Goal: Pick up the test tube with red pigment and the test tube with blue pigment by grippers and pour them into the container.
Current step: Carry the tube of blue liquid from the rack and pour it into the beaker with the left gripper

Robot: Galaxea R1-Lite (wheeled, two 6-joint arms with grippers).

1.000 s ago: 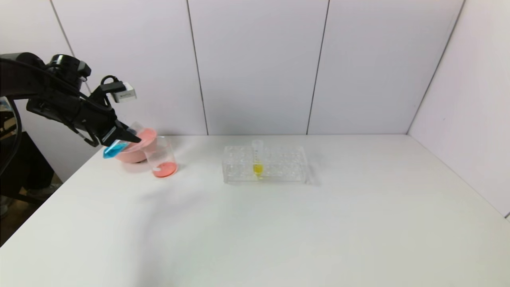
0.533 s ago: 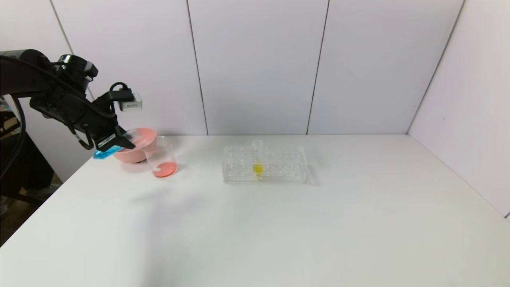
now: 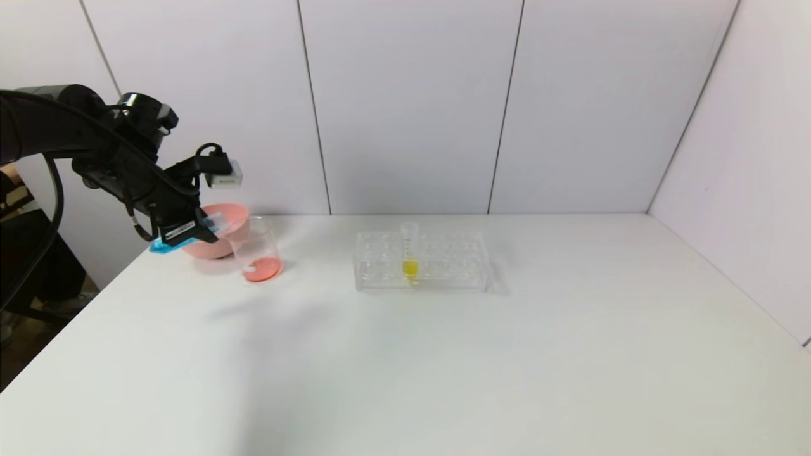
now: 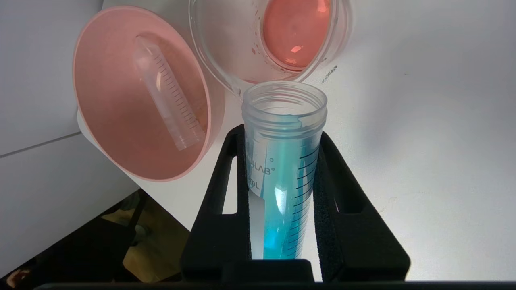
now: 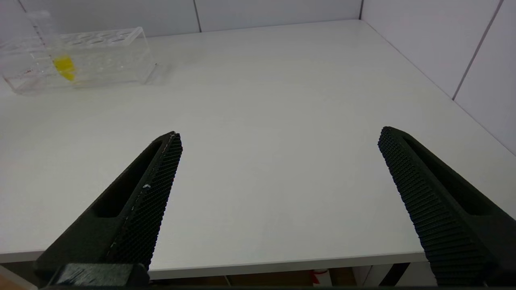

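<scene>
My left gripper [image 3: 206,233] is shut on the test tube with blue pigment [image 3: 163,246] at the table's far left. It holds the tube nearly level, its open mouth pointing at the container [image 3: 256,248]. In the left wrist view the tube [image 4: 282,161] sits between the black fingers [image 4: 225,181], and blue liquid lies along its length. Its mouth is just short of the container's rim [image 4: 209,60]. The container holds red-orange liquid [image 4: 296,32]. No tube with red liquid shows; an empty graduated tube [image 4: 169,102] lies in the pink bowl. My right gripper [image 5: 280,135] is open and empty over the table's front edge.
The pink bowl [image 3: 222,244] stands against the container, behind and to its left, and shows in the left wrist view [image 4: 105,133]. A clear tube rack [image 3: 443,263] with a yellow-liquid tube [image 3: 410,254] stands mid-table, also in the right wrist view [image 5: 100,60]. The table's left edge is close.
My left gripper has turned a little, almost in place. The blue tube has tipped a little further toward level, and its mouth is still close to the container.
</scene>
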